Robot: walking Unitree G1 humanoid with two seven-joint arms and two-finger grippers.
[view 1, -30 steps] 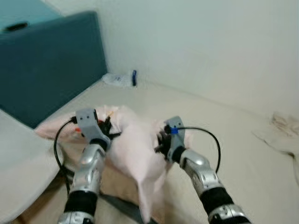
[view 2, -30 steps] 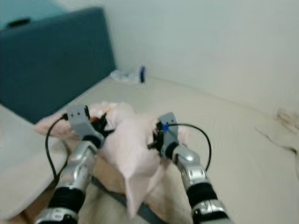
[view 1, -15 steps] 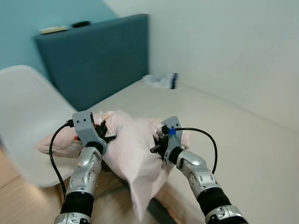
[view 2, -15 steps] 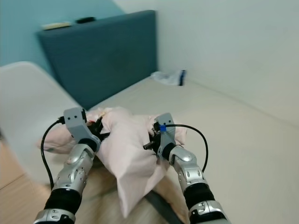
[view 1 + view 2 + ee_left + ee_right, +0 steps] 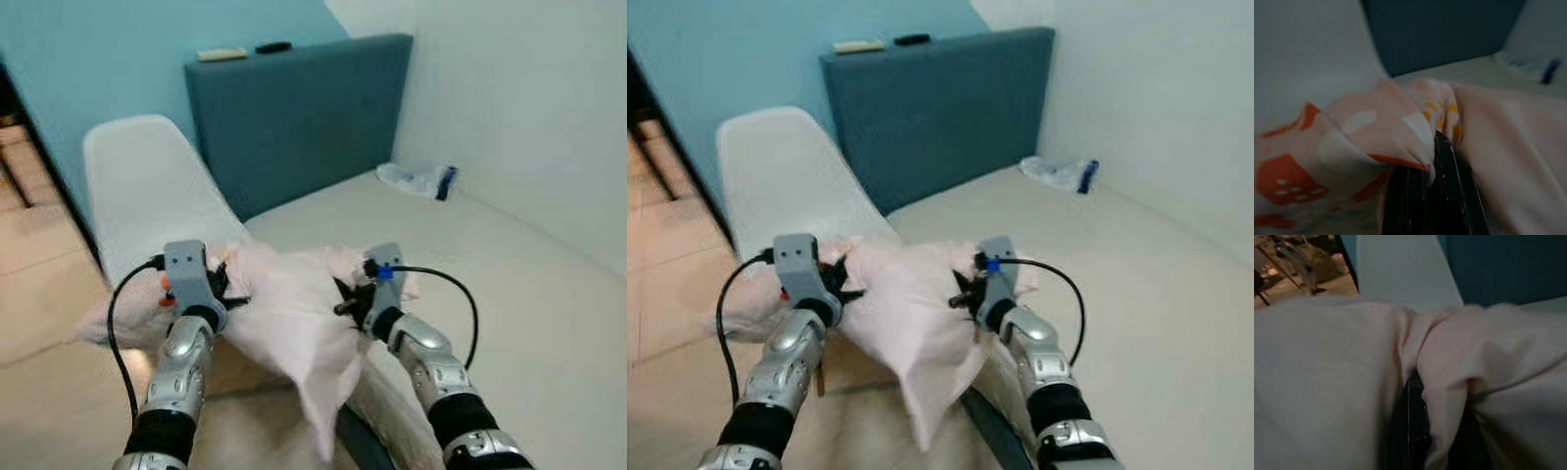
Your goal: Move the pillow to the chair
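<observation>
Teal wall [image 5: 118, 69] and a dark blue headboard [image 5: 304, 117] back the scene, with a pale wall on the far side of the headboard. Two small items, one light and one dark, sit on top of the headboard; they are too small to identify. A cream mattress [image 5: 509, 284] runs out from the headboard's foot, and a crumpled clear bag with a blue part [image 5: 419, 179] lies on it near the headboard. Wood-toned flooring [image 5: 39, 294] lies on the other side, beyond the chair.

The white shell chair [image 5: 147, 196] stands just beside the headboard, its back upright and its seat partly hidden behind the load.

The pink pillow [image 5: 294, 323] is held off the mattress between both arms, in front of the chair and low against its seat edge, one corner hanging slack. The left gripper [image 5: 217, 286] is clamped on a patterned fold of the pillow; the left wrist view shows black fingers [image 5: 1447, 166] pinching cloth with orange and red print. The right gripper [image 5: 351, 297] is likewise closed on a plain pink fold, confirmed in the right wrist view, where fabric bunches over its fingers [image 5: 1410, 431].

Judgement: the carry step is in hand, placement not yet done. The next move calls for bringing the pillow fully over the seat, lowering it until supported, then releasing both grips. The hanging corner may drag or snag on the seat rim.
</observation>
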